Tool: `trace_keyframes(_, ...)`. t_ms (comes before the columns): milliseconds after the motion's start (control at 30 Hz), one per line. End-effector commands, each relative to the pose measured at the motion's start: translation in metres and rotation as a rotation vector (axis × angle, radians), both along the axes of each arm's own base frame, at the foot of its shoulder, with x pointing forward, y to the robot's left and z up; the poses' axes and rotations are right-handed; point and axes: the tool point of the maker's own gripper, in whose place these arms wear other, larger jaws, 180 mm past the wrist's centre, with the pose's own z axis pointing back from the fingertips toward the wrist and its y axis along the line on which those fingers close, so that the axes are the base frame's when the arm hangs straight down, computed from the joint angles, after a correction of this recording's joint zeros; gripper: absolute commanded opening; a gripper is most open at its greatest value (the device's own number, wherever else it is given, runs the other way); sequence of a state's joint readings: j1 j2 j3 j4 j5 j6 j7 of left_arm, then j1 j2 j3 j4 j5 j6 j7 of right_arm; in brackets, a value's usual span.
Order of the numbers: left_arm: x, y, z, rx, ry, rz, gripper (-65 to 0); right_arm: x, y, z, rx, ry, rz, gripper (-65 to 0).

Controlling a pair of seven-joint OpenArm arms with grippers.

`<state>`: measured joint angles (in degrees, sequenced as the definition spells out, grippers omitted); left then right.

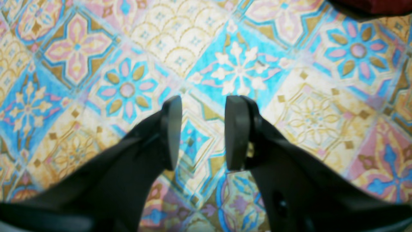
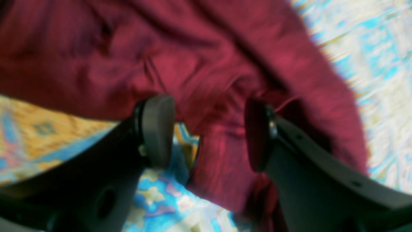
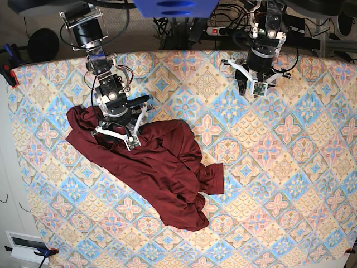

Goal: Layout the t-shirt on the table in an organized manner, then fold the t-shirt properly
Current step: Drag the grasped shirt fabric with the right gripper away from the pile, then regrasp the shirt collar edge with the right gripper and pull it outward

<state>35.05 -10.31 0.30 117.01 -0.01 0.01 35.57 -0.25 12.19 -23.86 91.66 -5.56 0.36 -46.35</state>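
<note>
Dark red soft knit t-shirt [image 3: 148, 167] lying crumpled, bunched diagonally across left-centre of pastel diamond-tiled table cloth [image 3: 279, 167]; sleeves and hem tangled, nothing laid flat. Right gripper [image 2: 209, 132] hovering over upper edge of shirt, fingers standing apart, fabric between them but not pinched. Left gripper [image 1: 203, 132] hanging over bare cloth, well apart from shirt, fingers parted, gripping nothing. Layout barely begun; spreading, smoothing and all folding remaining.

Base looks straight down from high; both close, somewhat blurred wrist views share its table [image 3: 290, 167] and t-shirt [image 3: 162, 167].
</note>
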Motion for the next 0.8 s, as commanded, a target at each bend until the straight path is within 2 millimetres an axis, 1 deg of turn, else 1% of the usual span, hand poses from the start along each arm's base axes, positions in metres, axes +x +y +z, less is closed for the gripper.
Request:
trace_keyframes(0, 0.004, -0.001, 0.009, -0.003, -0.038, 0.000, -42.5, 0.027, -0.002, 0.027, 0.004, -0.098, 0.000, -31.3)
trace_keyframes(67, 0.005, -0.001, 0.010, -0.003, -0.040, 0.000, -42.5, 0.032, -0.005, 0.024, -0.005, -0.089, -0.008, -31.6)
trace_keyframes(133, 0.005, -0.001, 0.010, -0.002, -0.040, 0.000, -42.5, 0.030, -0.008, 0.016, -0.009, -0.068, -0.012, -32.1)
trace_keyframes(167, 0.005, -0.001, 0.010, -0.002, -0.040, 0.000, -42.5, 0.030, -0.008, 0.016, -0.010, -0.066, -0.011, -33.4)
trace_keyframes(200, 0.006, -0.001, 0.010, -0.002, -0.041, 0.000, -42.5, 0.029, -0.007, 0.015, -0.009, -0.064, -0.004, -36.5)
trace_keyframes(267, 0.006, -0.002, 0.010, -0.009, -0.041, 0.005, -42.5, 0.028, -0.002, 0.017, -0.006, -0.064, 0.025, -47.5)
trace_keyframes(333, 0.007, -0.003, 0.010, -0.018, -0.042, 0.015, -42.5, 0.026, 0.009, 0.021, -0.003, -0.062, 0.092, -61.8)
trace_keyframes(367, 0.006, -0.005, 0.010, -0.023, -0.042, 0.017, -42.5, 0.025, 0.015, 0.025, -0.002, -0.063, 0.133, -65.0)
trace_keyframes(400, 0.006, -0.004, 0.009, -0.022, -0.040, 0.017, -42.5, 0.025, 0.020, 0.029, 0.001, -0.071, 0.158, -65.0)
trace_keyframes(433, 0.010, -0.006, 0.012, -0.024, -0.050, 0.014, -42.5, 0.026, 0.023, 0.038, 0.008, -0.094, 0.168, -64.1)
trace_keyframes(533, 0.014, -0.005, 0.013, -0.023, -0.060, 0.014, -42.5, 0.018, 0.034, 0.057, 0.033, -0.145, 0.189, -64.2)
trace_keyframes(633, 0.015, -0.005, 0.014, -0.022, -0.063, 0.015, -42.5, 0.012, 0.045, 0.090, 0.061, -0.225, 0.213, -64.2)
trace_keyframes(700, 0.015, -0.004, 0.014, -0.021, -0.065, 0.017, -42.5, 0.001, 0.049, 0.089, 0.074, -0.222, 0.220, -64.2)
trace_keyframes(767, 0.015, -0.003, 0.015, -0.019, -0.065, 0.019, -42.5, -0.020, 0.057, 0.079, 0.092, -0.185, 0.241, -64.2)
